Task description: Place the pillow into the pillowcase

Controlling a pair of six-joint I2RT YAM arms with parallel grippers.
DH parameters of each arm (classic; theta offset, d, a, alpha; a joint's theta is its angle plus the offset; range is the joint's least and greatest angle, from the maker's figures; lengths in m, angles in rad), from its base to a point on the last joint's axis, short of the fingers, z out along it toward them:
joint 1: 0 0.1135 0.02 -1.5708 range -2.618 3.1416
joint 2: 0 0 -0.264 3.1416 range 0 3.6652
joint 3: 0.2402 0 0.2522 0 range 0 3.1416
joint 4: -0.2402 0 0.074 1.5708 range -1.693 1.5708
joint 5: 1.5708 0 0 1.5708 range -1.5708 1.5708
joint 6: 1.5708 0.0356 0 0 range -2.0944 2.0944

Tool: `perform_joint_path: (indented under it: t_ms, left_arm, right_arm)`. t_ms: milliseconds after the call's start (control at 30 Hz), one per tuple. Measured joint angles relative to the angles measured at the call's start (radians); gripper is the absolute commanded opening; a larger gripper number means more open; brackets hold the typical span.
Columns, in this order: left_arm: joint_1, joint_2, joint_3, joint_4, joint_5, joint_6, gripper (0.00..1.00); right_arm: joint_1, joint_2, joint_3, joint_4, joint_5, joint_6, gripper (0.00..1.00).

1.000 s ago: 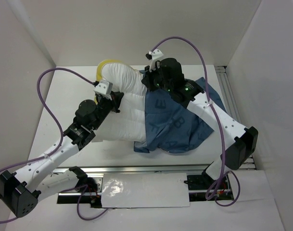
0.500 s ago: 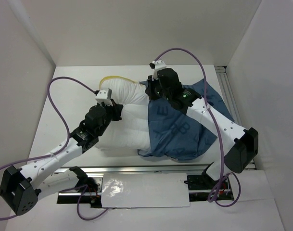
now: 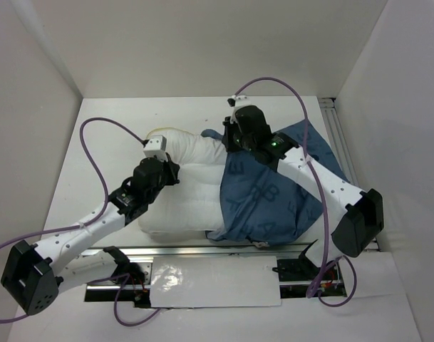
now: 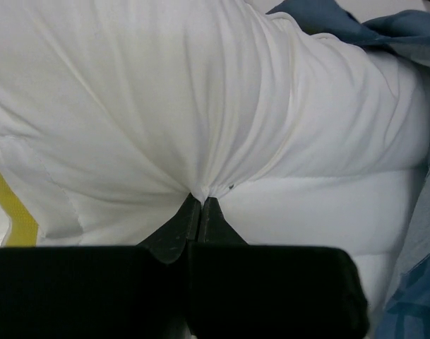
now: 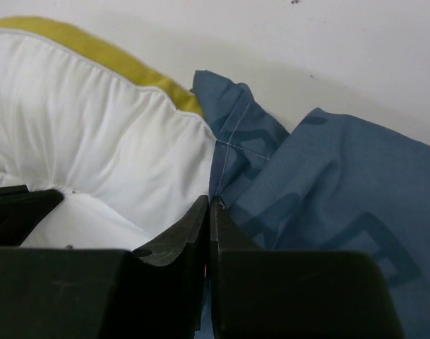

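Left wrist view: the left pincer is closed, its tips nipping a small tuck of the pillow, with creases fanning out from the pinch. The right pincer has its jaws together on the hem of the pillowcase, at the far corner of the case's mouth, where the pillow's yellow trim meets the blue cloth.

From above, the pillow is held partly up off the table with its long axis running left to right. Its right end is inside the pillowcase and its left part is bare. The case's mouth faces left, so the pillow must travel right, or the case left, along that axis. From the left pincer the mouth lies to the right, near. The left arm is nearer the bare end, and the right arm reaches over the case to the mouth.

By count: one pillow, one pillowcase, two pincers. Roughly half the pillow looks covered.
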Motion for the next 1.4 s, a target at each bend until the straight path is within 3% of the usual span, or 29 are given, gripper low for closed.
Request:
perform_joint_path:
  t_ms: [33, 367, 600, 800, 967, 1233, 1400]
  left_arm:
    - [0.002, 0.0, -0.005, -0.005, 0.0, 0.0, 0.0]
    - [0.003, -0.011, -0.042, 0.076, 0.077, 0.048, 0.0]
    - [-0.046, -0.018, -0.027, 0.206, 0.175, 0.135, 0.0]
    - [-0.063, 0.035, 0.055, 0.28, 0.202, 0.163, 0.0]
    - [-0.061, 0.087, 0.086, 0.339, 0.192, 0.156, 0.0]
    - [-0.061, 0.107, 0.087, 0.476, 0.093, 0.135, 0.0]
    - [-0.062, 0.171, 0.12, 0.527, 0.09, 0.146, 0.0]
  right_arm:
    - [-0.002, -0.003, 0.0, 0.0, 0.003, 0.002, 0.0]
    - [-0.016, -0.003, 0.012, 0.033, -0.066, -0.007, 0.0]
    - [-0.01, 0.173, 0.224, 0.051, -0.219, -0.015, 0.0]
    - [0.037, 0.211, 0.266, 0.063, -0.258, -0.015, 0.0]
    - [0.039, 0.231, 0.353, 0.066, -0.29, 0.006, 0.0]
    - [0.043, 0.317, 0.651, 0.008, -0.437, 0.043, 0.0]
    - [0.067, 0.315, 0.662, 0.021, -0.513, 0.097, 0.0]
